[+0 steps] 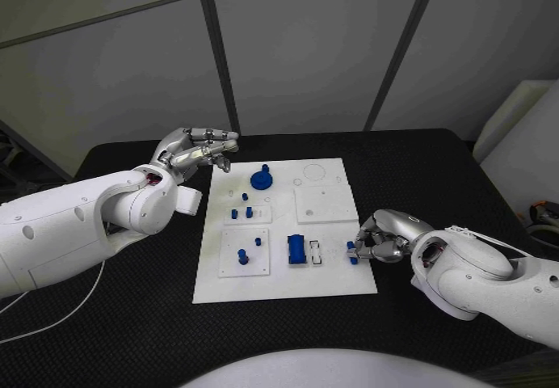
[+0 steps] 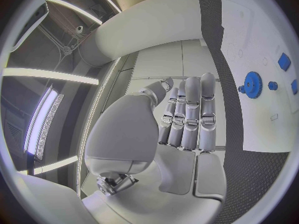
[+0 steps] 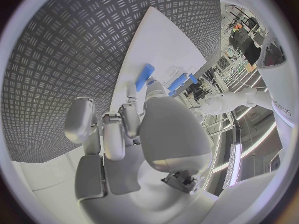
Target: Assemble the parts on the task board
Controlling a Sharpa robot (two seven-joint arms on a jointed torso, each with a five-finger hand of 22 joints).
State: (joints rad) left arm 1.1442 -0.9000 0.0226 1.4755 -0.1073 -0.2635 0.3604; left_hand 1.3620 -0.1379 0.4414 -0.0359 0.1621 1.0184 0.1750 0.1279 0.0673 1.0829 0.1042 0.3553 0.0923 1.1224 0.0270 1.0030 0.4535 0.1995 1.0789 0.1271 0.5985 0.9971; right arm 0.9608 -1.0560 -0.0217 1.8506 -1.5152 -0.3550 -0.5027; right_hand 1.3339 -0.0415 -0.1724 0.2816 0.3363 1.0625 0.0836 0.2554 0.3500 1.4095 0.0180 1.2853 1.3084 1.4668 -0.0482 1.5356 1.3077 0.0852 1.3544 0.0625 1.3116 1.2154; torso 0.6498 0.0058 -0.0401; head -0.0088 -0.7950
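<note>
Head view, and the action sits at the near right edge of the task board [image 1: 332,279], the white plate lying flat in the middle of the black counter [image 1: 140,323]. There the right robot hand [image 1: 379,240] has its fingers curled in around a small blue peg [image 1: 352,252], pinching it right over the board's edge, seemingly so it can be steered into a seat. Whether the peg is already touching its hole I cannot tell; the fingers hide the base.

Just beside it toward the middle lies a larger blue block [image 1: 297,249], on its side next to a white slot. Further left, two small blue pegs [image 1: 242,256] stand on a raised white square, and more stand on the square beyond it. Up at the far end lies the blue gear [image 1: 262,179], flat on the plate, with a bare round outline [image 1: 314,171] beside it.

Out at the board's far left corner, the left robot hand [image 1: 198,148] hangs above the counter holding nothing. The left wrist view shows its fingers [image 2: 190,112] straight and lying side by side, with the gear [image 2: 252,84] off to one side. My read: it is parked clear so the right has room to work.
</note>
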